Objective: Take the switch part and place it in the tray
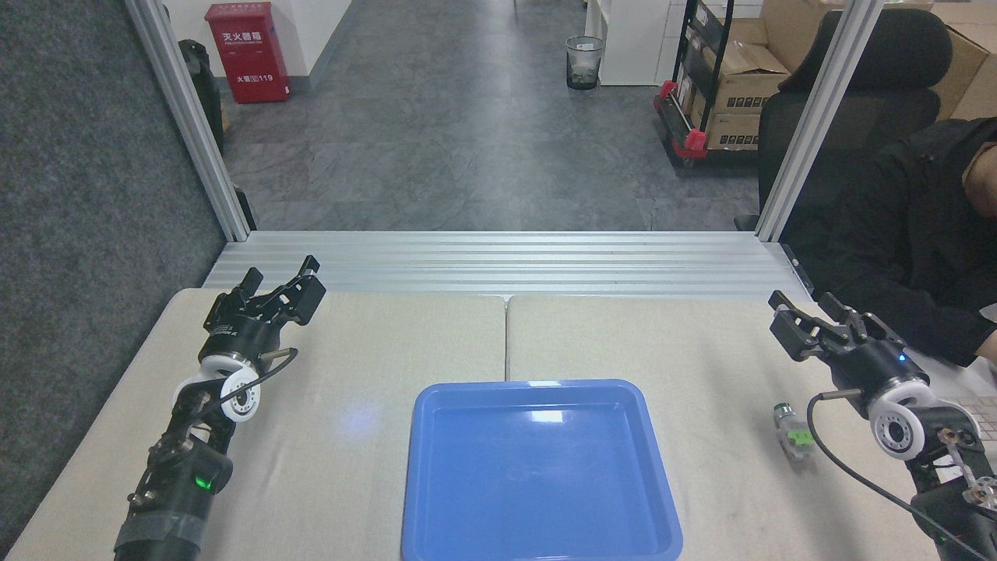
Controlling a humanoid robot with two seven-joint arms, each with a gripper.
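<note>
A switch part lies on its side on the right half of the bench, clear of the blue tray and well to that tray's right, its long axis running roughly away from the robot with the dark cap at the far end and the green clip at the near end. The right claw hovers beyond the part, farther from the robot and slightly to the right, its fingers spread and empty; the part sits back beside that arm's wrist, just left of its looping cable. The left claw hovers above the bench near its far left corner, jaws apparently parted with nothing between them, though the angle makes that hard to confirm. The right arm is plainly the nearer one; reaching the part would likely mean drawing the claw back toward the robot and down. The tray is empty.
</note>
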